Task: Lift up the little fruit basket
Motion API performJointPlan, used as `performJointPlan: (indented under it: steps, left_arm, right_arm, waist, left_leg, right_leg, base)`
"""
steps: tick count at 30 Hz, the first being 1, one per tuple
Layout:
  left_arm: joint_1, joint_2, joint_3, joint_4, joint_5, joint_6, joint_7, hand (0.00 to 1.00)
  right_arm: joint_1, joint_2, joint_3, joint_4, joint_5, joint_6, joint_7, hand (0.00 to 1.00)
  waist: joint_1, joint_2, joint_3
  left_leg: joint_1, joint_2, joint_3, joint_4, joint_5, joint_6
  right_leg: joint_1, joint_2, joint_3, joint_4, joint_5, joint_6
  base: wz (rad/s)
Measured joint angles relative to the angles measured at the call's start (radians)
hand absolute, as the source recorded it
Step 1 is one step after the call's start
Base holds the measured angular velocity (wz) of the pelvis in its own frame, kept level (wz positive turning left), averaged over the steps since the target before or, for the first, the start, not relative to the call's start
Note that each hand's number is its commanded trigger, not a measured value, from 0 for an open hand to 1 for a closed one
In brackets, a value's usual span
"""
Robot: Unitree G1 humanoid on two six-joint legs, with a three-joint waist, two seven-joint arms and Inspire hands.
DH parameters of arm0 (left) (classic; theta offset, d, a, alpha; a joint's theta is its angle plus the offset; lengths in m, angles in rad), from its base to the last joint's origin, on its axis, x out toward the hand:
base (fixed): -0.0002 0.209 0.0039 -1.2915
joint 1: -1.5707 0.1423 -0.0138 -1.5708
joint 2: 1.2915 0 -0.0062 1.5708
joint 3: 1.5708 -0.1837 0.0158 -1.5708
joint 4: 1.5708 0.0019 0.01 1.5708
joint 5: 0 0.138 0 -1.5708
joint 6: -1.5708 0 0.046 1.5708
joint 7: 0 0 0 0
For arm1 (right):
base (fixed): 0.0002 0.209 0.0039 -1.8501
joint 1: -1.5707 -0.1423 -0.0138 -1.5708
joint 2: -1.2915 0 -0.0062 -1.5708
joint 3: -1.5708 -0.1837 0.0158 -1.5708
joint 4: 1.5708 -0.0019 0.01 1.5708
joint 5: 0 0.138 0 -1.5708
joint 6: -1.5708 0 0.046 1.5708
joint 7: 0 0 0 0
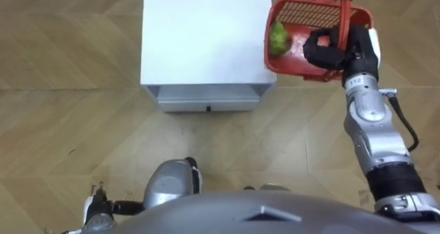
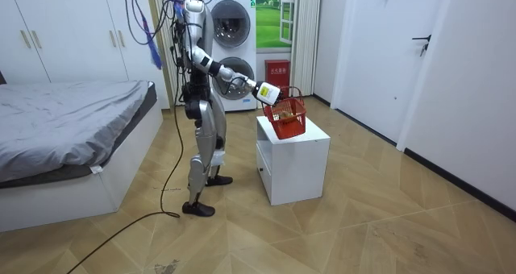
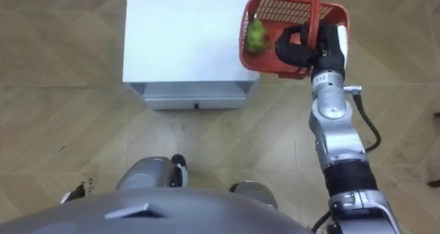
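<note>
1. The basket [image 1: 306, 12] is in the right hand [image 1: 326, 51], whose fingers are curled tight round the red handle [image 1: 342, 7]. It hangs tilted at the right edge of the counter [image 1: 206, 34], partly over the top and partly out over the floor. I cannot tell whether its base is fully clear of the top.
2. A green fruit [image 1: 277, 38] lies inside, against the left wall, on the low side.
3. The left hand [image 1: 98, 212] is low at the robot's left side, well away from the work. I cannot tell how its fingers are set.
4. Main risk: the tilt. If the basket tips further left, the fruit could roll over the rim and drop on the counter or floor.
5. Second risk: the hold looks off-centre on the handle, so the basket may swing or slip round in the fingers when the arm moves, which would make the tilt worse.
6. Third risk: if the base is not yet clear, a sideways move could catch the counter's edge and jolt the basket. Going up first seems safer.
7. Around it: the counter has a drawer [image 1: 206, 100] on the near side, facing the robot. In the room view a bed [image 2: 72, 121] stands behind the robot, and a washing machine [image 2: 238, 56] and a door [image 2: 419, 56] stand well off.
8. Nothing else is on the counter, and nothing blocks the space above the basket.
</note>
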Motion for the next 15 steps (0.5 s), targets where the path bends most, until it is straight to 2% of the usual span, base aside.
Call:
performJointPlan:
  steps: [3, 9, 13, 15]
  left_arm:
    - [0.007, 0.000, 0.001, 0.000, 0.031, 0.023, -0.008, 0.00]
    - [0.021, -0.001, 0.002, -0.005, 0.073, 0.045, -0.033, 0.00]
    - [0.027, -0.009, 0.004, -0.005, 0.110, 0.046, -0.070, 0.00]
    - [0.035, -0.012, 0.004, -0.007, 0.129, 0.045, -0.077, 0.00]
  right_arm:
    - [0.000, 0.001, 0.003, -0.028, -0.009, 0.000, 0.000, 1.00]
    - [-0.017, 0.001, 0.015, -0.030, -0.025, 0.010, 0.016, 1.00]
    - [-0.037, 0.001, 0.023, -0.028, -0.026, 0.020, 0.047, 1.00]
    - [-0.057, 0.001, 0.033, -0.026, -0.014, 0.020, 0.060, 1.00]
  waist:
    - [0.020, -0.001, -0.0017]
    - [0.065, -0.008, -0.0079]
    - [0.080, -0.009, -0.0069]
    - [0.084, -0.012, -0.0043]
  left_leg:
    - [0.014, 0.001, -0.002, -0.009, 0.007, -0.002]
    - [0.032, -0.002, -0.013, -0.020, 0.013, -0.007]
    - [0.044, -0.006, -0.024, -0.025, 0.014, -0.008]
    - [0.050, -0.007, -0.031, -0.032, 0.014, -0.008]
  right_leg:
    - [0.013, -0.001, -0.024, -0.001, 0.001, -0.002]
    - [0.030, -0.002, -0.046, -0.007, 0.001, -0.002]
    - [0.045, -0.003, -0.049, -0.010, 0.001, -0.002]
    - [0.054, -0.006, -0.073, -0.009, 0.000, -0.002]
  base:
    - [0.06]
    - [0.05]
    - [0.05]
    - [0.07]
